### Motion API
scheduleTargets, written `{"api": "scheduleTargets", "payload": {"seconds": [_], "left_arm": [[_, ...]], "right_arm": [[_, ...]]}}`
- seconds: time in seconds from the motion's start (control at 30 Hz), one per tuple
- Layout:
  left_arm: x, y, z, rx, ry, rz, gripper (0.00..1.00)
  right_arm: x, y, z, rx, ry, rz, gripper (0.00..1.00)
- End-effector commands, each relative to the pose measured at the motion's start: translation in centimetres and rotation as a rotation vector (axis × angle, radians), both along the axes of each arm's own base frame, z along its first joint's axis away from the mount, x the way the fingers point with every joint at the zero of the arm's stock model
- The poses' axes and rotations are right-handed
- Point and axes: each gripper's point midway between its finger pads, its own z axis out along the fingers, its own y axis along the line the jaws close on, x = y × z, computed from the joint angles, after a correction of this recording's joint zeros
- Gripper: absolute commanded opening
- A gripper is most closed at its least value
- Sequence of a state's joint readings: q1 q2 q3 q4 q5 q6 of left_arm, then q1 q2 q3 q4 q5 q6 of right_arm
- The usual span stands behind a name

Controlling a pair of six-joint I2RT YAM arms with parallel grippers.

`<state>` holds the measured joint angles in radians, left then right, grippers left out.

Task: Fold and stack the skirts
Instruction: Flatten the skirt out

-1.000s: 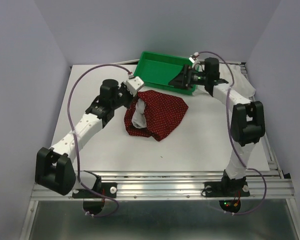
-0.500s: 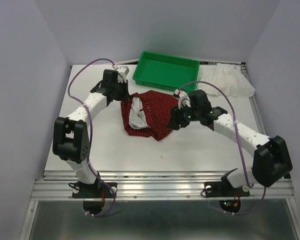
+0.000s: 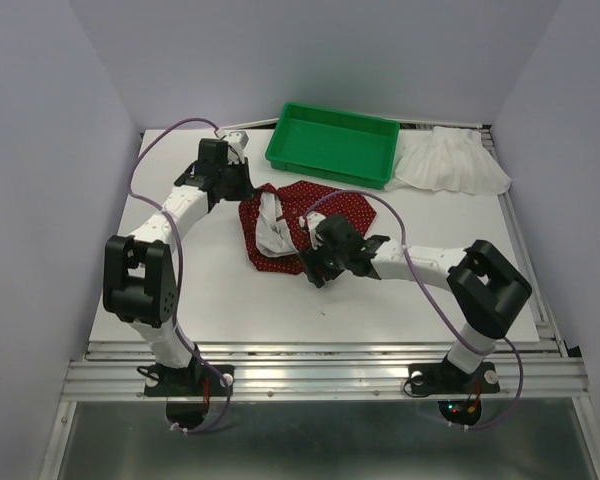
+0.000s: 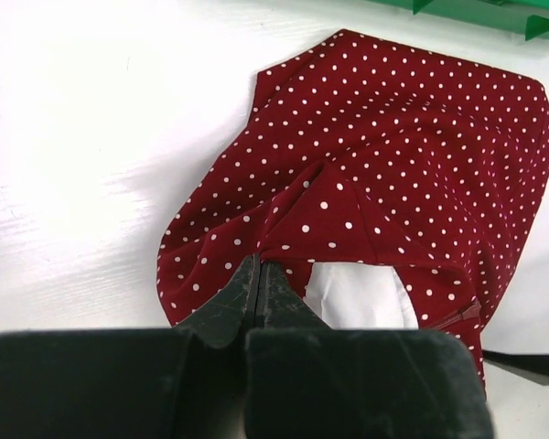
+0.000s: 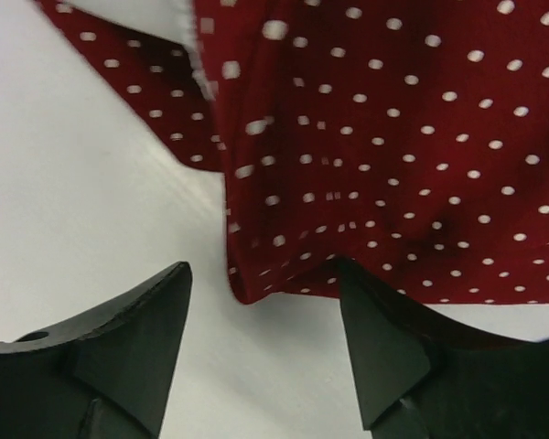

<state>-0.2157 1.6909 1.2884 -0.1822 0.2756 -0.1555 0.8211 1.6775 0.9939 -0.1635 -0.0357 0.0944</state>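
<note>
Your right gripper (image 5: 261,274) has swung down to the red skirt's (image 3: 332,212) near hem, jaws apart; left gripper (image 4: 259,276), clamped shut, pinches its far-left edge.

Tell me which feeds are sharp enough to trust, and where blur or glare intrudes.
Top external: evenly lit and sharp, though the white skirt barely stands out from the table. Left wrist: the red skirt is crisp, the table beside it glares white, and the left pincer is a featureless black mass. Right wrist: the skirt's dots smear toward the upper left; the right pincer looks sharper.
</note>
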Motion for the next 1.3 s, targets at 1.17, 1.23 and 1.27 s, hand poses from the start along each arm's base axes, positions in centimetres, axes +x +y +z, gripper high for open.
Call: {"api": "scheduleTargets", "payload": {"seconds": [1.17, 1.23, 1.27], "left_arm": [[-9.4, 5.9, 22.1, 0.780, -0.687, -0.302, 0.00], [-10.0, 5.3, 19.5, 0.772, -0.595, -0.349, 0.00], [-10.0, 5.5, 18.9, 0.734, -0.572, -0.290, 0.00]], "right_arm": [[11.2, -14.7, 31.7, -0.324, -0.831, -0.030, 0.01], [10.5, -15.1, 28.9, -0.375, -0.743, 0.013, 0.01], [10.4, -15.5, 27.4, -0.420, -0.709, 0.029, 0.01]]}}
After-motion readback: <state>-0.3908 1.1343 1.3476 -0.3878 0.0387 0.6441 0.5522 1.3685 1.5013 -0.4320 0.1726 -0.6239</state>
